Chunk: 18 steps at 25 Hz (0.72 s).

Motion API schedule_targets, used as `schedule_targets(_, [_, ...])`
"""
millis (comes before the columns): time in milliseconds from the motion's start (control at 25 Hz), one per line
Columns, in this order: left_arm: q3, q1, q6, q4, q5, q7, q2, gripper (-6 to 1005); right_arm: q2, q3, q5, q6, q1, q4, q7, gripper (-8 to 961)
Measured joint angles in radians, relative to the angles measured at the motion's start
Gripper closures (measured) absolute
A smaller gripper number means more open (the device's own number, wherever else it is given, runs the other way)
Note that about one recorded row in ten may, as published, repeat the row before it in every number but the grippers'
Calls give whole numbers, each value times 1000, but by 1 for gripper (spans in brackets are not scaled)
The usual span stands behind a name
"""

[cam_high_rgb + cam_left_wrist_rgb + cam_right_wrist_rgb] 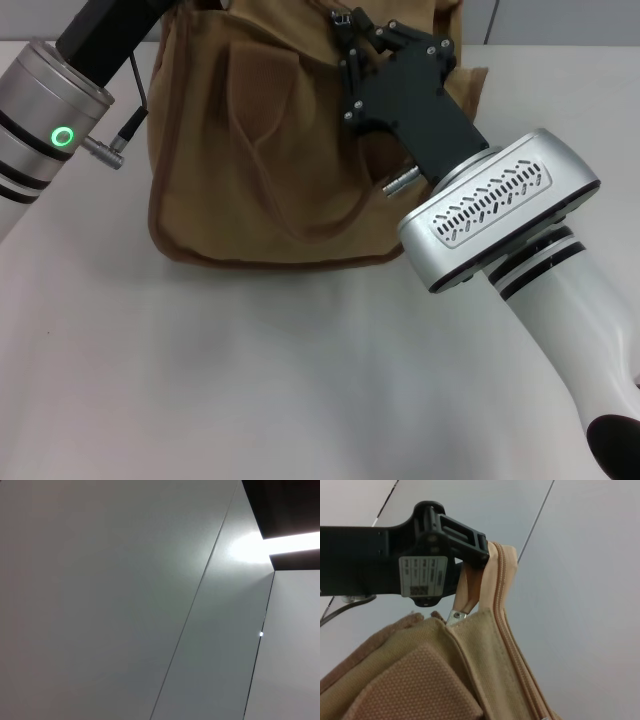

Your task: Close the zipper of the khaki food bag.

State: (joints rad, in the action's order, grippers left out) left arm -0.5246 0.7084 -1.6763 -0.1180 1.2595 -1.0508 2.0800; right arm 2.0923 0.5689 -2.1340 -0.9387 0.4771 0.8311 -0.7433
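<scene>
The khaki food bag [270, 150] stands on the white worktop [250, 370] at the far middle of the head view, its face with the two looped fabric handles [300, 190] turned toward the robot. Darker brown piping runs along its lower edge and left side.

The left arm [45, 125] enters from the upper left, a green ring lit on its silver wrist section. Its black forward part passes out of the head view at the bag's upper left corner. The left claw [470, 542] appears only in the right wrist view: a black body with a white label, its tip pressed together on the raised end of the bag's top fabric, right beside the zipper [512, 625]. That end of the bag is lifted into a peak at the claw.

The zipper's stitched khaki tape runs from the pinched end down across the top panel. A small silver metal piece on a tan tab [456, 614] lies just beside the tape, below the left claw.

The right claw [350, 45] reaches over the bag's upper right portion, its black fingers at the top edge. They are nearly shut.

The left wrist view shows only pale wall panels [125, 605], a bright light strip and a dark area.
</scene>
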Motion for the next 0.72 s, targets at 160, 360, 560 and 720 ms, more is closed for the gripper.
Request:
schedule_targets(160, [0, -1, 0, 0, 0, 0, 0, 973, 0, 1, 0, 0, 0, 0, 0, 910])
schedule_targets(360, [0, -2, 0, 0, 0, 0, 0, 973, 0, 6, 0, 0, -2, -1, -1, 930])
schedule_targets(560, [0, -8, 0, -1, -2, 0, 0, 973, 0, 8, 4, 7, -11, -2, -1, 951])
schedule_targets(720, [0, -10, 0, -1, -7, 0, 0, 973, 0, 9, 6, 2, -17, -7, -1, 951])
